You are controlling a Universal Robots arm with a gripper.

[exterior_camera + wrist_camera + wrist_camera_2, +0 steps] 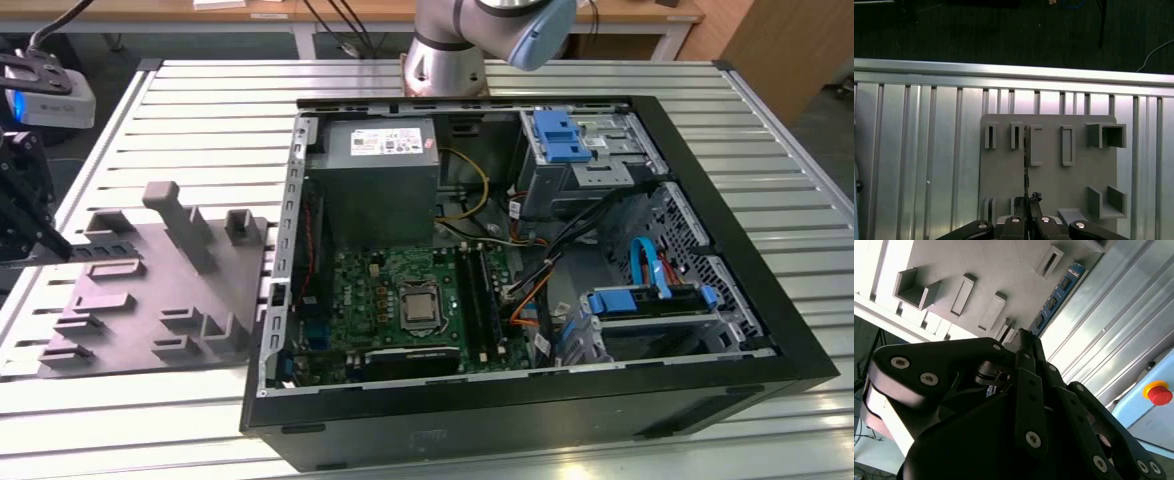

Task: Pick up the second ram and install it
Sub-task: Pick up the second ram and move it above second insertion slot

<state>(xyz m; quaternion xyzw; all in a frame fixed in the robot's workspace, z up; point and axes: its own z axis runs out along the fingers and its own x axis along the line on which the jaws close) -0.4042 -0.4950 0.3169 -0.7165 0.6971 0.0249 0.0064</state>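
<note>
- Gripper (pixel 27 215) sits at the exterior view's far left, cut off by the frame edge, above the slatted table (pixel 174 110) and next to the grey holder tray (pixel 227 290).
- Fingers (pixel 1029 385) are clenched on the second ram (pixel 1058 290) in both wrist views, w/ the stick jutting out past the tips.
- In the first wrist view the stick (pixel 1025 160) is edge-on, just a thin dark line over the tray's slots. Can't tell if its far end touches the tray.
- In the exterior view the stick is a dark flat bar jutting right from the gripper over the tray.
- Open PC case (pixel 534 420) lies just beside the tray, on its right.
- Green mobo (pixel 387 285) is inside the case. CPU socket (pixel 420 308) is approx mid-board, w/ the long black slots (pixel 483 290) to its right. Can't tell what's seated in them.
</note>
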